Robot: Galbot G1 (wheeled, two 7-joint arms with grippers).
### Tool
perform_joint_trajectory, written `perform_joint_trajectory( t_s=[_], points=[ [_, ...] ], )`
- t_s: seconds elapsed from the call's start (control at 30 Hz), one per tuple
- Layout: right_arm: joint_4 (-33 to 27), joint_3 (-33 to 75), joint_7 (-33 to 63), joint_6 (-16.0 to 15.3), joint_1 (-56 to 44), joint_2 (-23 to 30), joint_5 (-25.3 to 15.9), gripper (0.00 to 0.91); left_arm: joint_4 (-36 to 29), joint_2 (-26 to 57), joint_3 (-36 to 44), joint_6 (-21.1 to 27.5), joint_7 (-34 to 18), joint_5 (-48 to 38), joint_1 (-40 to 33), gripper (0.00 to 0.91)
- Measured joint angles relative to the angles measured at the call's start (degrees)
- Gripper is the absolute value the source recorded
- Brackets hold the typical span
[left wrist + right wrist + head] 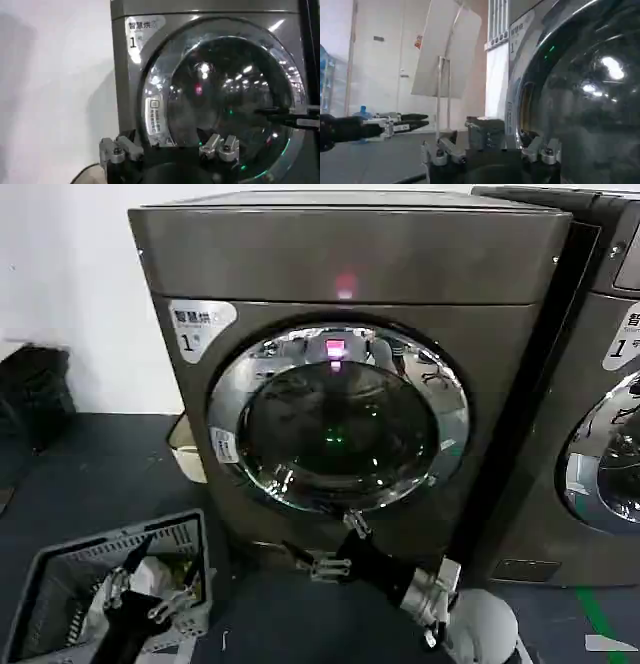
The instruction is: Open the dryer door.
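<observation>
Closed chrome-rimmed dryer door [338,419], dark glass, flush on bronze-grey dryer [340,254].

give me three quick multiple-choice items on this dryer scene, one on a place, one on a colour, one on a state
1. Where is the right pincer?
A. just below the dryer door's bottom rim
B. on top of the dryer
C. inside the basket

2. What colour is the small light on the dryer's front?
A. blue
B. pink
C. yellow

3. The dryer door is:
A. swung wide open
B. removed
C. shut

Answers:
A, its fingers sit under the chrome rim.
B, it glows pink above the door.
C, the door lies flush in the front.
</observation>
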Motion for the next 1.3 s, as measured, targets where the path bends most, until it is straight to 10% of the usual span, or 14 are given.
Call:
perform_joint_trajectory(
  t_s=[1.3],
  points=[
    [-25.74,-18.51,12.16,-0.38,29.36,5.27,3.44,0.907,0.44,-0.75,0.23,1.48,-0.24,5.32,2.01,0.907]
  ],
)
